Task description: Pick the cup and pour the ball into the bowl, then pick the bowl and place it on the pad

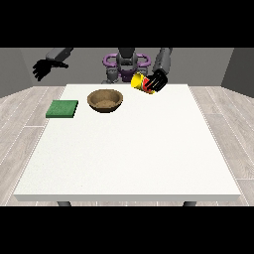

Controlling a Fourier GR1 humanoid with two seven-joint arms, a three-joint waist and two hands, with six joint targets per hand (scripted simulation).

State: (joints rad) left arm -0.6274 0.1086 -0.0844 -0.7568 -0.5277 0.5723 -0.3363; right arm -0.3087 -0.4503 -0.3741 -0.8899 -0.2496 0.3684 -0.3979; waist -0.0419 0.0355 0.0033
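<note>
The white counter (129,149) carries two items, both in its far left part. A brown bowl (105,99) stands upright near the far edge, left of centre. A green pad (62,109) lies flat near the left edge, just left of the bowl and apart from it.

The cup (140,82) is yellow with a red band. It is held in the air above the far edge of the counter, to the right of the bowl and higher than the bowl's rim. The cup is tilted steeply, almost on its side, with its yellow end pointing left toward the bowl. It does not touch the bowl or the counter. The ball cannot be made out.

The hand at the view's right (157,82) has its black fingers wrapped around the cup's right end, gripping the cup.

The hand at the view's left (43,68) hangs in the air beyond the counter's left corner, well away from the pad and the bowl. Its fingers are spread and relaxed, pointing downward, and it holds nothing.

The robot's torso (126,62) sits behind the far edge, centred between the two arms.
</note>
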